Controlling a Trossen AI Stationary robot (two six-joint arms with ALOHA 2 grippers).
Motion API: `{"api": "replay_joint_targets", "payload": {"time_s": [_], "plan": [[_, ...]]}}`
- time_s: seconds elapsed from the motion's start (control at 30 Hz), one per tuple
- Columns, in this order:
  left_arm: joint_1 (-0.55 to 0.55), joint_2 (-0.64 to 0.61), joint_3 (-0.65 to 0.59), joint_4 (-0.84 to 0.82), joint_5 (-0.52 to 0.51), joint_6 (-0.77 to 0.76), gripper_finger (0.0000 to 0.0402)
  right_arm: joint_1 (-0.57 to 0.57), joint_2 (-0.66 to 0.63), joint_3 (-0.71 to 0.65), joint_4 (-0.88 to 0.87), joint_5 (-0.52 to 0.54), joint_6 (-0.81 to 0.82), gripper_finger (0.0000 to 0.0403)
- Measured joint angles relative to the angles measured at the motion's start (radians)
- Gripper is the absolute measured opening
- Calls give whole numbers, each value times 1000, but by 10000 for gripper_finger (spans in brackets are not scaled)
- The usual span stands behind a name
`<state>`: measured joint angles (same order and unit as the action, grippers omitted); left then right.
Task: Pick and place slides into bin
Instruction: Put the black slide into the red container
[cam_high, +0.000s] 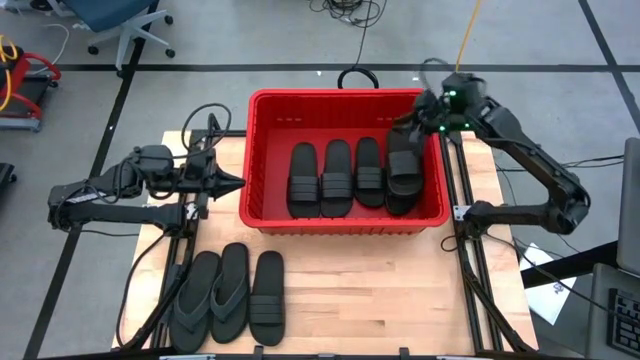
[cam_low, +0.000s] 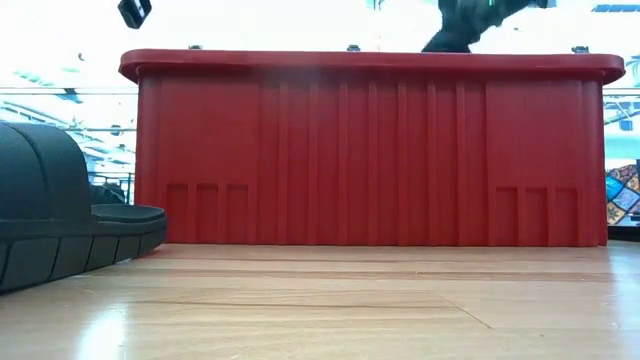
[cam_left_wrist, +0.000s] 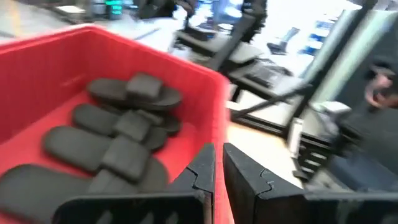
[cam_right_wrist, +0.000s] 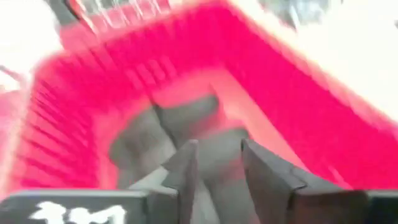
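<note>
Wooden desk (cam_high: 400, 290) carries the red bin (cam_high: 262, 160), where four or perhaps five slides (cam_high: 337, 177) lie; three more (cam_high: 228, 293) wait outside. Right tool (cam_high: 415, 120) hovers over the bin, fingers apart and empty; left tool (cam_high: 237, 182) waits beside it, nearly together.

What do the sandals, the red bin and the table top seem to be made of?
The sandals look like matte black rubber or foam: dull surface without shine, ribbed straps. The red bin seems to be moulded plastic: even colour, slight gloss, vertical ribs and a rolled rim. The table top looks like light wood with a smooth finish: visible grain and plank lines, with soft reflections in the low view.
</note>
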<state>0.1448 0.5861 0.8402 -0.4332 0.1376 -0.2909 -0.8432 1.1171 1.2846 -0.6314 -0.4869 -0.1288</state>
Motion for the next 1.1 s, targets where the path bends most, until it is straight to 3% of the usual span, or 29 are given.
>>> {"api": "replay_joint_targets", "payload": {"time_s": [0.1, 0.2, 0.33, 0.47, 0.7, 0.87, 0.97, 1.1], "plan": [[-1, 0, 0, -8, 109, 9, 26, 74, -49, 0, 109, 28, 48, 56], [0, 3, 0, -8, 184, -38, 26, 141, -88, 0, 104, 71, 17, 10], [-16, 3, 0, -9, 236, -15, 26, 149, -146, 0, 69, -5, 68, 10], [-55, 2, 1, -10, 247, 121, 26, 150, -216, -41, 87, -115, 146, 2], [-132, 50, 2, 66, 248, 119, 4, 151, -369, -214, 206, -155, 241, 0], [-211, 129, 2, 131, 48, 113, 2, 151, -461, -393, 442, -276, 350, 0], [-264, 208, 2, 204, -75, 89, 1, 152, -508, -462, 497, -360, 403, 0], [-340, 310, 1, 492, -254, 104, 0, 151, -580, -512, 473, -469, 446, 0]]}}
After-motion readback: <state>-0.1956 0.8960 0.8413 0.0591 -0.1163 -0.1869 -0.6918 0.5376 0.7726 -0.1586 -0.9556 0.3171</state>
